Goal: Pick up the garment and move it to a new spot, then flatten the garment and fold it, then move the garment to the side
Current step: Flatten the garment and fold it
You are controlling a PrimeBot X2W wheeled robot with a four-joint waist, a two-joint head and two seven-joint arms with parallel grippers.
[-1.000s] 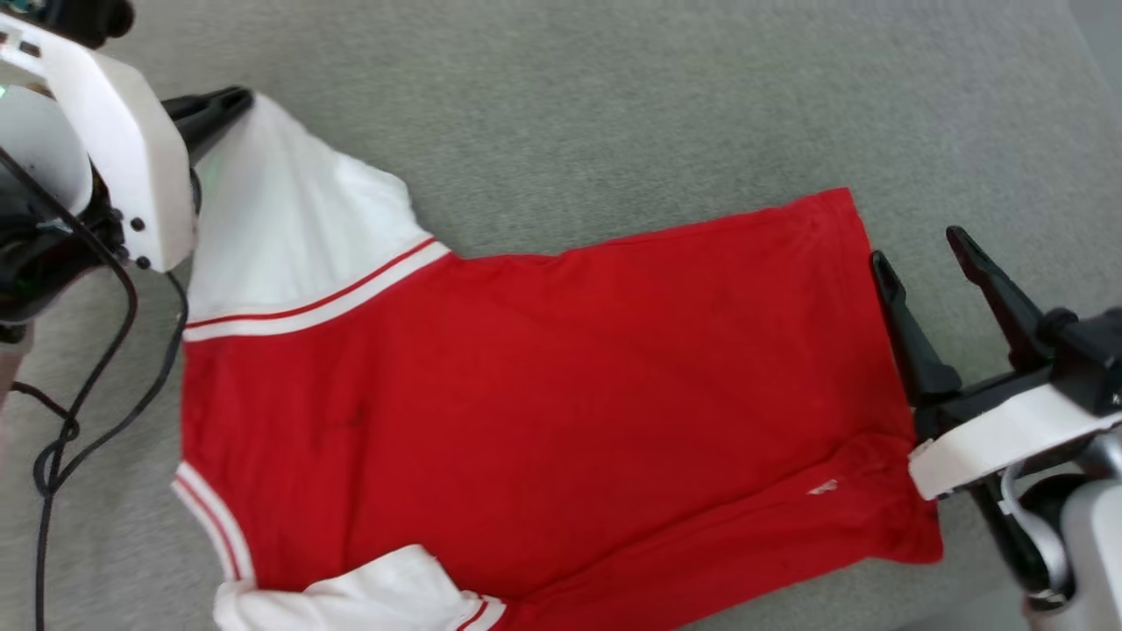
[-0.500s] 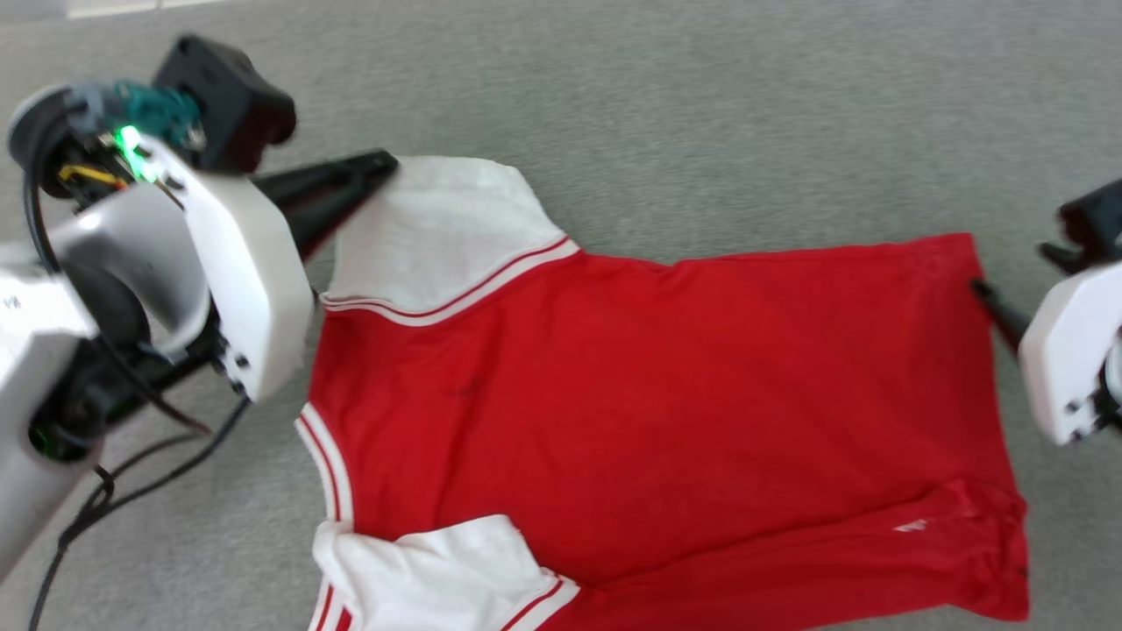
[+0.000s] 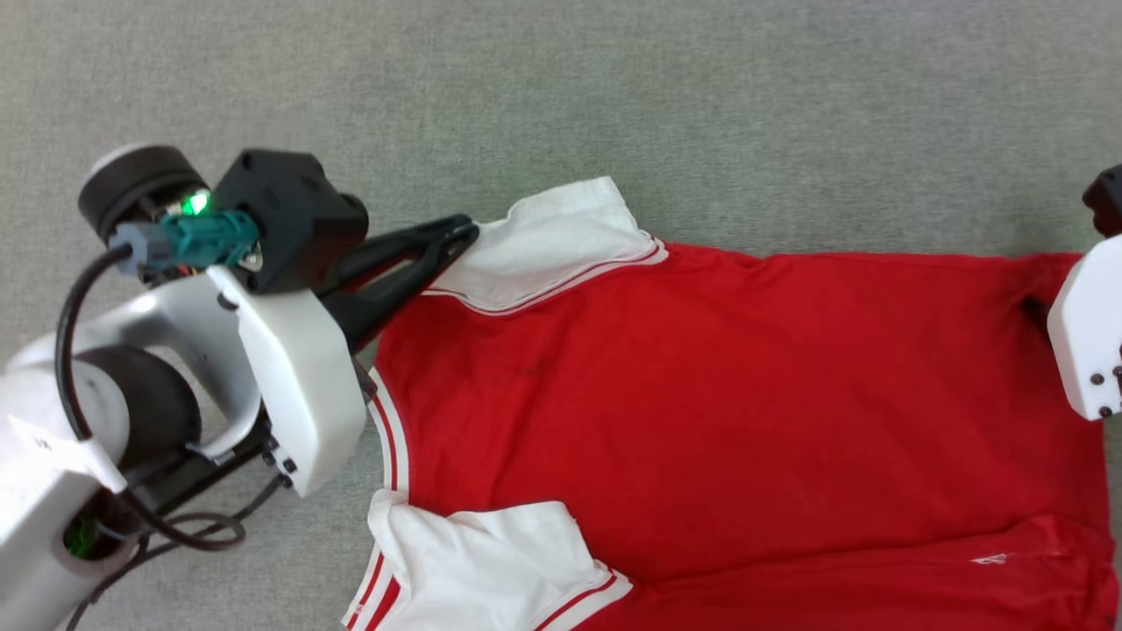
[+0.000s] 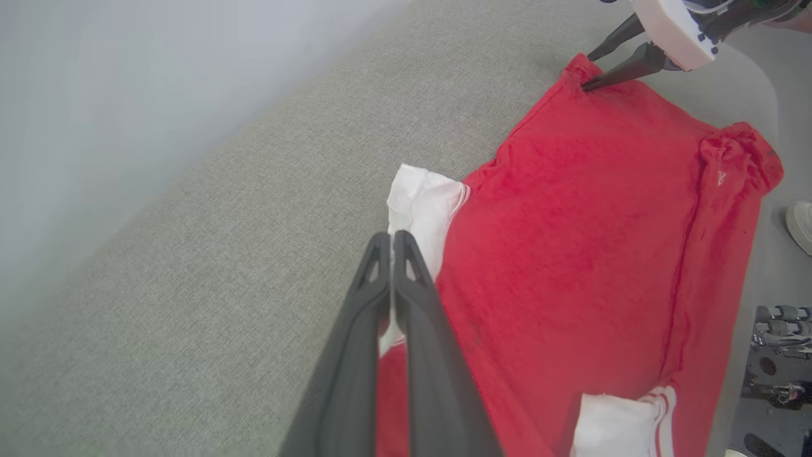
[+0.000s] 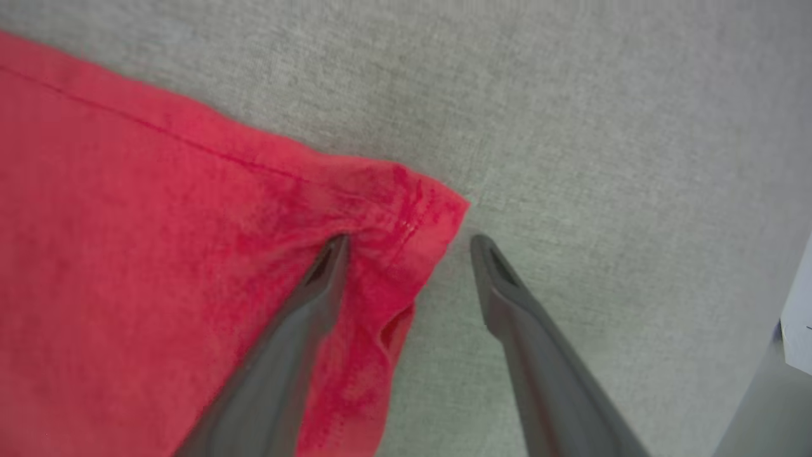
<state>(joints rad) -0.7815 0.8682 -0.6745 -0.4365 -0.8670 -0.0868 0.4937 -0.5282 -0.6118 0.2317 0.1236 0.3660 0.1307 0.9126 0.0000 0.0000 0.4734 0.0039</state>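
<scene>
The garment (image 3: 719, 412), a red jersey with white striped sleeves, lies spread on the grey surface. My left gripper (image 3: 463, 235) is shut on the edge of the far white sleeve (image 3: 552, 245). In the left wrist view the left gripper (image 4: 391, 238) has its fingers pressed together with white cloth pinched between them. My right gripper (image 5: 409, 244) is open and straddles the garment's far hem corner (image 5: 438, 206): one finger rests on the red cloth, the other on the bare surface. Its white housing (image 3: 1087, 342) shows at the head view's right edge.
The grey fabric surface (image 3: 614, 88) extends beyond the garment on the far side. Black cables (image 3: 175, 535) hang below my left arm. In the left wrist view a shoe (image 4: 800, 225) and some equipment (image 4: 777, 362) sit past the surface's edge.
The head camera has shifted. The sleeve held by my left gripper has been lifted higher. My right gripper, earlier beside the hem, now has a finger on the hem corner.
</scene>
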